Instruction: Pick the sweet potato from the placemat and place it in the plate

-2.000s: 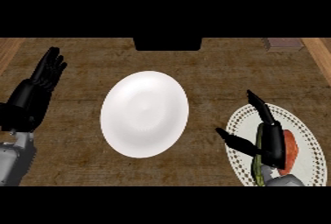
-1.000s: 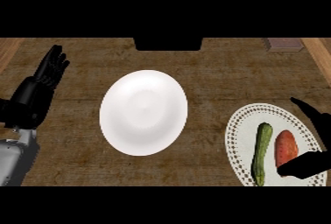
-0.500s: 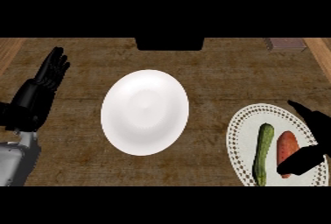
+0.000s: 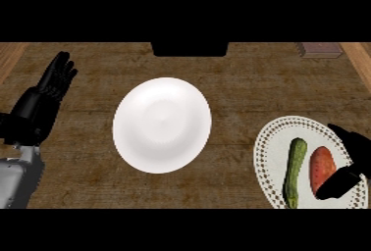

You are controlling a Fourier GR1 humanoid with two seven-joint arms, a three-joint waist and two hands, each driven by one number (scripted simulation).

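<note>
Sweet potato on placemat, right hand spread beside it

Orange sweet potato (seemingly flat) on placemat; white plate apart.

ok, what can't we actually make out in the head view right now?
- Black right hand: cut off by the right edge; grip state unclear.
- Orange-red sweet potato: lower end hidden behind the right hand; contact cannot be told.
- Round white dotted placemat: right and bottom parts cut off.
- Small brown object at the top right: too small to identify.
</note>
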